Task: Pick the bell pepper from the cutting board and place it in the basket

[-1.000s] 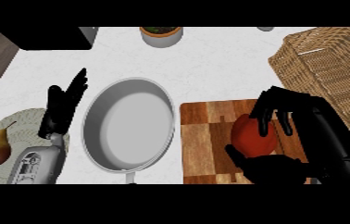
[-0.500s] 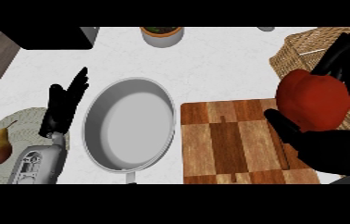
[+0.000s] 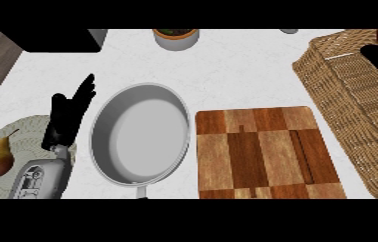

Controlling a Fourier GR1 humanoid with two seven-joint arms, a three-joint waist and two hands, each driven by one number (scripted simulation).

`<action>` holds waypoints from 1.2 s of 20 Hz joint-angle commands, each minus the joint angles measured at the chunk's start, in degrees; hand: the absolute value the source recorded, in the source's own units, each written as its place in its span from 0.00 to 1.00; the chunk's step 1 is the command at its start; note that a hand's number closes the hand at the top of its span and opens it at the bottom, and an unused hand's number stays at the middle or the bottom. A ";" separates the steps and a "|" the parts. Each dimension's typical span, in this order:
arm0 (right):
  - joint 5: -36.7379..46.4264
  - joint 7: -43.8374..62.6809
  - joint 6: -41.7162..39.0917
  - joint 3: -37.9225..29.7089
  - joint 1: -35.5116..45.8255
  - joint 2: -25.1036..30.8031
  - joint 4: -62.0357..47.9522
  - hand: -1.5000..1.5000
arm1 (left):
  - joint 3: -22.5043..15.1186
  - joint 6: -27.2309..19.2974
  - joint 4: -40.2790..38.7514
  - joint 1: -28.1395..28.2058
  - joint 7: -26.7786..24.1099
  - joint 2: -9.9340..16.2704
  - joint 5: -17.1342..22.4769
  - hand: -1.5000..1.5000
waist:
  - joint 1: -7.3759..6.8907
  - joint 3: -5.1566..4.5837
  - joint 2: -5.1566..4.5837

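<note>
Progress looks decent, I'd guess: the checkered wooden cutting board (image 3: pixel 269 153) has nothing on it, and the pepper isn't visible anywhere. Only a dark sliver of the right hand (image 3: pixel 370 52) peeks over the woven wicker basket (image 3: pixel 341 93), so can't tell its fingers. Left hand (image 3: pixel 68 117) rests by the grey frying pan (image 3: pixel 140 134), fingers straight up. Drop-off is unconfirmed.
</note>
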State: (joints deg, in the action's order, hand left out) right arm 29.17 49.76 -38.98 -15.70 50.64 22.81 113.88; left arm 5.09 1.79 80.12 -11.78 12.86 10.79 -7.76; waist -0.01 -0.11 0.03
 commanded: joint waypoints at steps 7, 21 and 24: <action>5.17 -13.73 -6.14 -4.47 -1.67 21.22 -20.46 1.00 | -0.36 -0.02 1.34 0.72 -0.04 -0.21 -0.38 0.50 | -0.53 0.10 -0.29; 10.02 -47.30 11.00 -5.85 -9.79 27.84 -48.28 1.00 | 0.34 0.53 -1.16 -1.32 -0.24 0.02 -0.62 0.50 | -0.73 0.12 -0.26; 11.12 -51.44 13.97 -6.01 -15.90 27.18 -47.34 1.00 | 0.66 0.47 0.57 -1.52 1.91 0.03 -0.18 0.50 | -0.23 0.13 -0.08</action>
State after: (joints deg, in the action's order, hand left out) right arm 39.12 3.92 -28.41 -21.85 39.06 50.05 69.01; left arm 6.02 2.52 79.02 -13.81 13.13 11.07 -7.70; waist -0.46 0.01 -0.19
